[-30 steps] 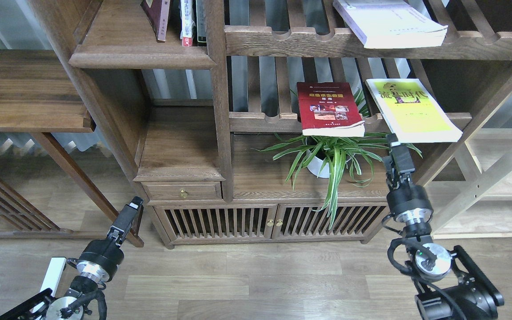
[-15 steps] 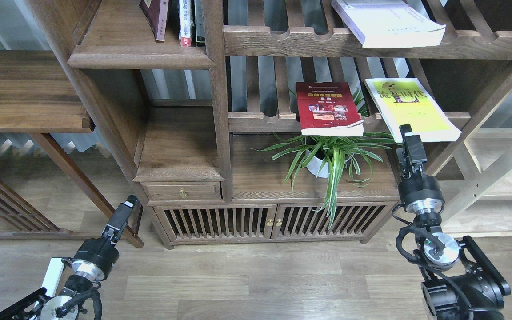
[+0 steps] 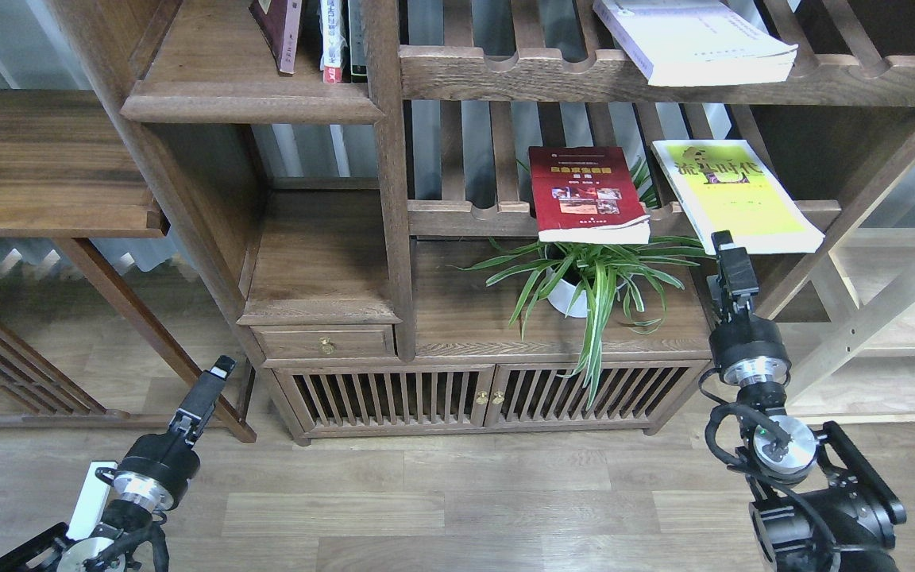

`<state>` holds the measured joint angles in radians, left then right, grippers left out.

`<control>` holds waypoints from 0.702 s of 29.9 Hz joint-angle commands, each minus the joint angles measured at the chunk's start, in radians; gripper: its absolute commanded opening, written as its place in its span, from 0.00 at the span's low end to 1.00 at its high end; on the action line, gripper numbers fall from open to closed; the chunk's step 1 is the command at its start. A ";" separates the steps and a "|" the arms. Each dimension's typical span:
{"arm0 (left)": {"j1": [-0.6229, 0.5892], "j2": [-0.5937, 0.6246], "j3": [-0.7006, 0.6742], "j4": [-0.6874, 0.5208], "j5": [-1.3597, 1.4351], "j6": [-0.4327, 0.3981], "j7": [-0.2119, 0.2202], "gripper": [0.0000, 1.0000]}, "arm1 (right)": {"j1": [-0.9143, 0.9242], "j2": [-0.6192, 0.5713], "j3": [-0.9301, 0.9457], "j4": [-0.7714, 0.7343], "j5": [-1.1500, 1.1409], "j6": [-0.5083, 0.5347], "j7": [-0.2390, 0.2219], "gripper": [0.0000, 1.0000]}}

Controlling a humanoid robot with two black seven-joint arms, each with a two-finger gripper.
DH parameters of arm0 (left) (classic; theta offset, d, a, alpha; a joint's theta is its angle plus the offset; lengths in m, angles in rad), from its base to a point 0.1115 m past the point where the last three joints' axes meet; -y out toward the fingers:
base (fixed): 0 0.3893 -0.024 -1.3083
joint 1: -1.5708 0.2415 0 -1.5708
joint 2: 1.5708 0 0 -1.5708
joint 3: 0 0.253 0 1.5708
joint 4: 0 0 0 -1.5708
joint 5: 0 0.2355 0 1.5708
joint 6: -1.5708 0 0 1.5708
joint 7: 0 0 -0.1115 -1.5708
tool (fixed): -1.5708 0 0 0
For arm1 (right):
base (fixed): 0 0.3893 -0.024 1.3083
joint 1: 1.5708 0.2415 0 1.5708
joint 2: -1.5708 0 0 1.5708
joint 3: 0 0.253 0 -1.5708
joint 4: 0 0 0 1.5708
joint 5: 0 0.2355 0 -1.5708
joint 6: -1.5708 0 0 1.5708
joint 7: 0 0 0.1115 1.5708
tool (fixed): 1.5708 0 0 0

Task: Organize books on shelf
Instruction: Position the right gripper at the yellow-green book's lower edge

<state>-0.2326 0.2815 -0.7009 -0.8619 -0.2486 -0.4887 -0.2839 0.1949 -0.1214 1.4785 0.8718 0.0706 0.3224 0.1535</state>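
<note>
Three large paperbacks are lying flat on the slatted racks. The right gripper (image 3: 723,241) is reaching up with its tip just under the near left corner of the yellow-green book (image 3: 735,195); whether it is touching that corner, and whether its fingers are parted, I cannot tell, as they are showing as one dark block. The dark red book (image 3: 587,193) is sitting to the left of this gripper, well apart, overhanging one potted plant (image 3: 592,278). The thick white book (image 3: 692,40) is resting above the gripper on the upper rack. The solid shelf (image 3: 243,79) is lying far up and to the left, with a few upright books (image 3: 322,36) standing on it. The left gripper (image 3: 219,369) is hanging low over the floor, holding nothing; its opening cannot be made out.
</note>
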 commanded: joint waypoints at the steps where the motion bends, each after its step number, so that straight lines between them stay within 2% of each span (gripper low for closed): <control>1: 0.015 0.004 0.000 -0.006 0.000 0.000 0.000 0.99 | 0.018 0.000 0.000 -0.028 0.000 0.000 0.001 1.00; 21: 0.061 0.044 -0.002 -0.063 0.000 0.000 0.002 0.99 | 0.060 -0.011 0.042 -0.076 0.000 -0.057 0.001 1.00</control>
<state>-0.1772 0.3146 -0.7027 -0.9228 -0.2486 -0.4887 -0.2815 0.2474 -0.1312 1.5081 0.8045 0.0705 0.2713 0.1551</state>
